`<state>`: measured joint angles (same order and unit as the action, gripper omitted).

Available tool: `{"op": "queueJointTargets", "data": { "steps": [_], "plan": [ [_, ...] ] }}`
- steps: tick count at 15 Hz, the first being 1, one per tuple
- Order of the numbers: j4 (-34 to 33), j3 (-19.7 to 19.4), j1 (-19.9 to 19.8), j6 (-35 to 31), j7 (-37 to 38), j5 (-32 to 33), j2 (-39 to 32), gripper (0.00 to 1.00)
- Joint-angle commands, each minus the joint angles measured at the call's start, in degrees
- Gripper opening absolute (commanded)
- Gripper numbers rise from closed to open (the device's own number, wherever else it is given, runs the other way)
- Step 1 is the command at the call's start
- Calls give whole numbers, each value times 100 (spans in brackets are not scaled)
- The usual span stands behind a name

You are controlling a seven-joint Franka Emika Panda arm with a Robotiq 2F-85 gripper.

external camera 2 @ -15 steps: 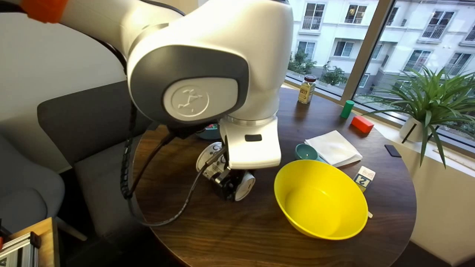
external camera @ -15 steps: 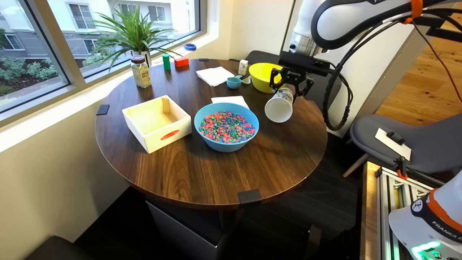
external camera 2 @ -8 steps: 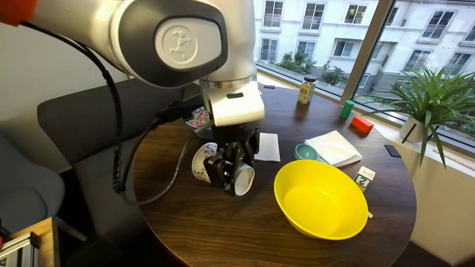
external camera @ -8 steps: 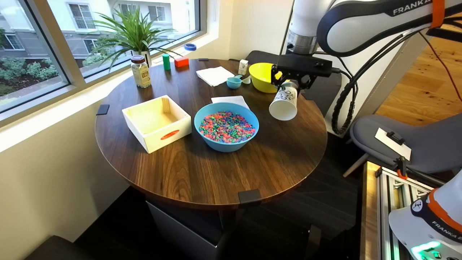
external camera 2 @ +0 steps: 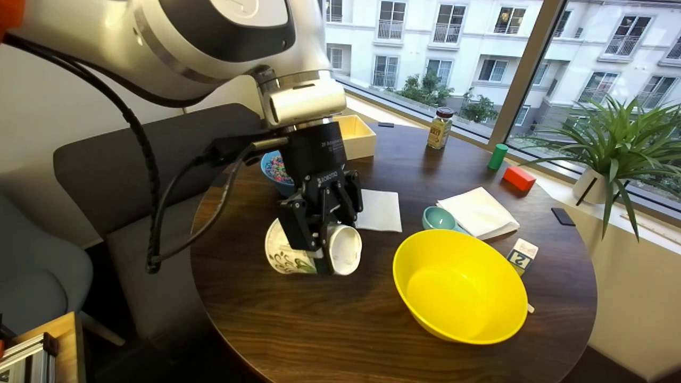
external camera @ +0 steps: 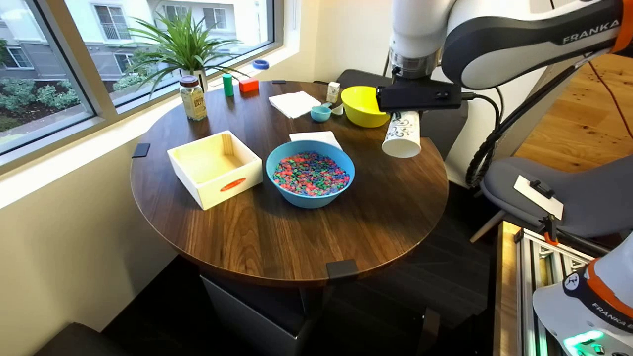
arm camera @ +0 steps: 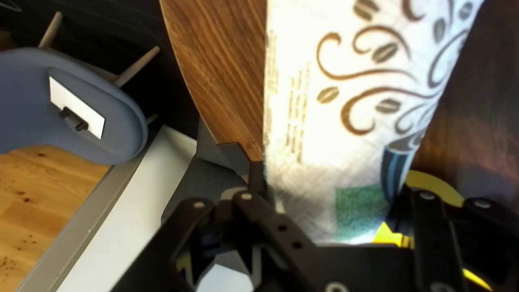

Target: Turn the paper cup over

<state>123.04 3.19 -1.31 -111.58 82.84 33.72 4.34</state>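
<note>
The paper cup (external camera: 403,136) is white with brown swirls and a green patch. It is held tilted on its side above the table (external camera: 247,232), its wide mouth low and its narrow base toward the camera in an exterior view (external camera 2: 346,250). My gripper (external camera 2: 325,252) is shut on the cup near its base, one finger on each side. In the wrist view the cup (arm camera: 344,101) fills the space between the jaws, and the gripper (arm camera: 330,196) hides its base end. In an exterior view the gripper body hides the fingers.
A yellow bowl (external camera 2: 460,298) stands close to the held cup. A blue bowl (external camera: 309,200) of colourful bits and a wooden box (external camera: 232,180) stand nearby. A napkin (external camera 2: 380,210), teal measuring cup (external camera 2: 439,219) and letter block (external camera 2: 522,256) lie on the table.
My gripper has turned and shifted right in one exterior view and up in the other, holding the cup. The cup's mouth has swung from facing the camera to pointing more downward.
</note>
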Motion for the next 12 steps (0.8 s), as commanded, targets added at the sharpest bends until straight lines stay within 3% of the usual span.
{"op": "queueJointTargets", "data": {
  "steps": [1,7,12],
  "plan": [
    [-104,115,146,432,241,676,-106,40],
    [-121,200,337,523,254,1381,-285,40],
    [-71,270,501,433,770,2109,-406,40]
  ]
}}
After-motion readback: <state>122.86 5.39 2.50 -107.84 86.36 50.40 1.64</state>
